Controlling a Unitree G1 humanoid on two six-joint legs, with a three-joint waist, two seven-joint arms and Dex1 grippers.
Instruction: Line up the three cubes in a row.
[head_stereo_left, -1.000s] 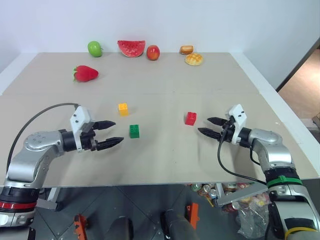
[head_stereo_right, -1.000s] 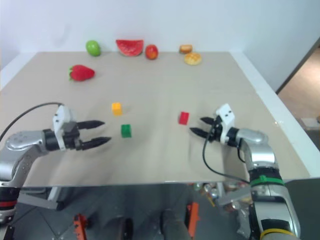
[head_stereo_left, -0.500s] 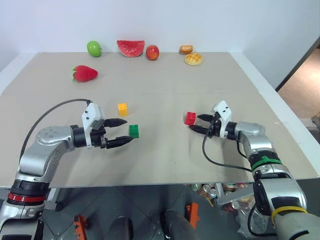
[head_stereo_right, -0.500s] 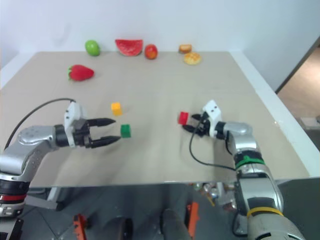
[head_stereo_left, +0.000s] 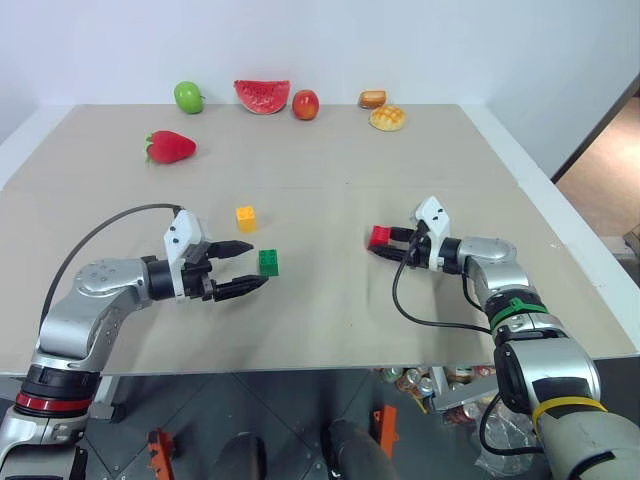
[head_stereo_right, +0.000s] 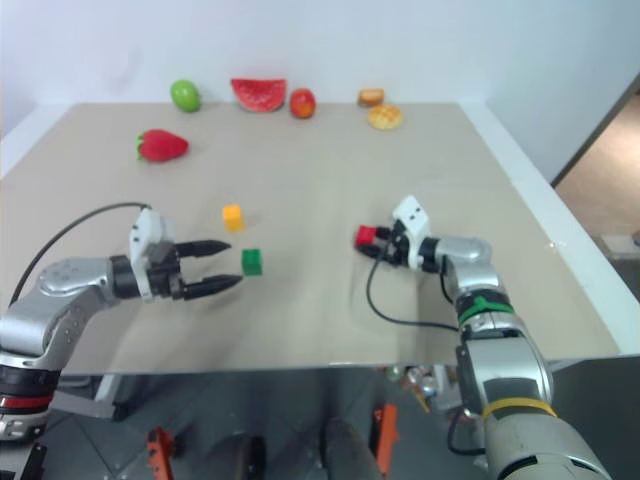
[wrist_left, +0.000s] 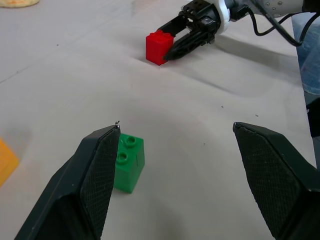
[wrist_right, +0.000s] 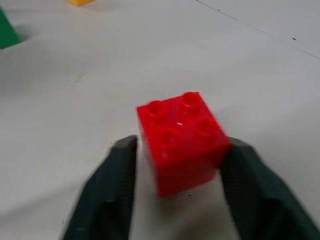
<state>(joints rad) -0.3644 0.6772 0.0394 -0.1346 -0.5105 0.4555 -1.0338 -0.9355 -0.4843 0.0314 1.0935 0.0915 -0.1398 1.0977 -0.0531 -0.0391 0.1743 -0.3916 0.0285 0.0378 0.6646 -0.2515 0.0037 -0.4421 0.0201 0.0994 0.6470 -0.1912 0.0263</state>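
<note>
Right claw (head_stereo_left: 385, 246) is clamping the red cube (head_stereo_left: 380, 237) by its flat sides: rigid, light, likely slippery plastic; left claw (head_stereo_left: 247, 267) is standing apart beside the green cube (head_stereo_left: 268, 262)

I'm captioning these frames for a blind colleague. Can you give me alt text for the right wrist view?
Seen along the right gripper, its two black fingers sit on either side of a red cube with a studded top, standing on a pale tabletop. A corner of the green cube and an edge of the yellow-orange cube show beyond it.
</note>
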